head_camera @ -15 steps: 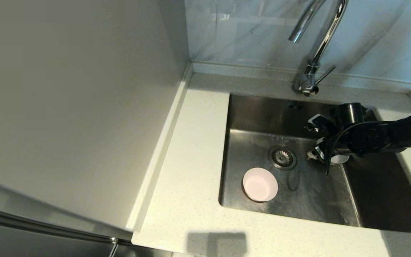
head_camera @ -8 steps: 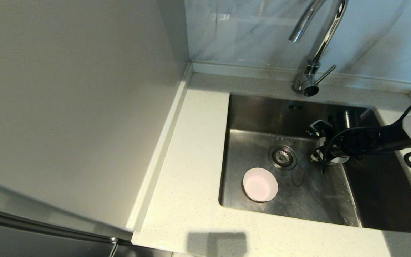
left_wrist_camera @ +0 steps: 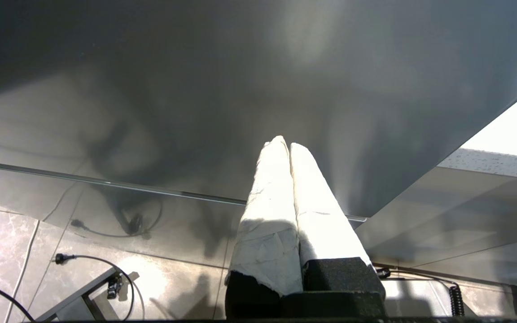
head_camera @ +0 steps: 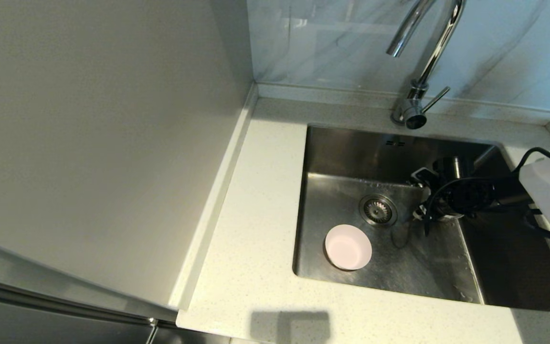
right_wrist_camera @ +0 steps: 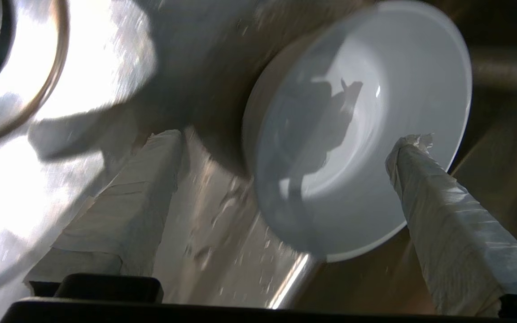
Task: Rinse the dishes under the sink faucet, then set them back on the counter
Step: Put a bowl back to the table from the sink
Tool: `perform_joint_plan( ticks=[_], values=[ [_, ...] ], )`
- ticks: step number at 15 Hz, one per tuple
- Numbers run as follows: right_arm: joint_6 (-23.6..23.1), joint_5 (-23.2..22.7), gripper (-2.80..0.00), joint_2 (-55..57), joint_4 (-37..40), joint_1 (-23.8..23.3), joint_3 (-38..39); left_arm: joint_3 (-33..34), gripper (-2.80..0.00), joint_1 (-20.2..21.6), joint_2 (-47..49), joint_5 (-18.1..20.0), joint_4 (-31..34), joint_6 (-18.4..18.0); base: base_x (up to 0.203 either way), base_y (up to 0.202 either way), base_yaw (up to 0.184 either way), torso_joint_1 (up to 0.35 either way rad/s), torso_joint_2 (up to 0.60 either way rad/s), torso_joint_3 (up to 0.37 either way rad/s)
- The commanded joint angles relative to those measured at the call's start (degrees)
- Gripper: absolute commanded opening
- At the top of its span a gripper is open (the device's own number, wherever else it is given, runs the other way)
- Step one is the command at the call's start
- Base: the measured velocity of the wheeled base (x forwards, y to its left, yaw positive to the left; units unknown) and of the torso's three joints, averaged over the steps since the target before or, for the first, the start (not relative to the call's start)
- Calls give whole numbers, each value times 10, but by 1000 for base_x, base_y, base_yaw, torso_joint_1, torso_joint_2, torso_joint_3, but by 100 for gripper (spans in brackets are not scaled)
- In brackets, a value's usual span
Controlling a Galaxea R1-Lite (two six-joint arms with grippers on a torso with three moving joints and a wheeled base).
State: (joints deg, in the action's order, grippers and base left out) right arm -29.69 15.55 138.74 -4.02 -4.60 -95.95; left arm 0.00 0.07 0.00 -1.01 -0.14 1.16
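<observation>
A pale pink bowl stands upright on the floor of the sink, near its front left corner. My right gripper is low in the sink, just right of the drain strainer. It is open wide. In the right wrist view a white bowl lies on the sink floor between the spread fingers, touched by neither that I can tell. My right gripper holds nothing. The faucet arches over the sink's back edge; no water shows. My left gripper is shut and empty, parked below the counter.
The speckled counter runs along the sink's left and front. A tall beige wall panel stands at the left. The faucet's lever sticks out to the right. The sink's right half lies in shadow under my right arm.
My right arm has sunk lower into the sink and its white forearm has come into view at the right. The gripper stayed open over the white bowl. The pink bowl has not moved.
</observation>
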Motion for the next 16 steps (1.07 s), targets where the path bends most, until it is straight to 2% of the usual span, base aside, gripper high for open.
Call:
perform_joint_plan(
  ticks=[1,4,5,7,13,16],
  values=[
    [-2,2,0,20,0,0,-22,0,-280,0,-2,0,0,0,0,0,0,0,0,0],
    [-4,8,0,28,-7,-6,-30,0,-280,0,-2,0,0,1,0,0,0,0,0,0],
    [-15,8,-280,29,-22,-12,-30,0,-280,0,-2,0,0,1,0,0,0,0,0,0],
    [-37,8,-280,32,-39,-21,-29,0,-280,0,-2,0,0,1,0,0,0,0,0,0],
    [-36,7,-280,13,-36,-37,-12,0,-280,0,-2,0,0,1,0,0,0,0,0,0],
    [-34,2,-280,-42,-37,-41,35,0,-280,0,-2,0,0,1,0,0,0,0,0,0]
  ],
)
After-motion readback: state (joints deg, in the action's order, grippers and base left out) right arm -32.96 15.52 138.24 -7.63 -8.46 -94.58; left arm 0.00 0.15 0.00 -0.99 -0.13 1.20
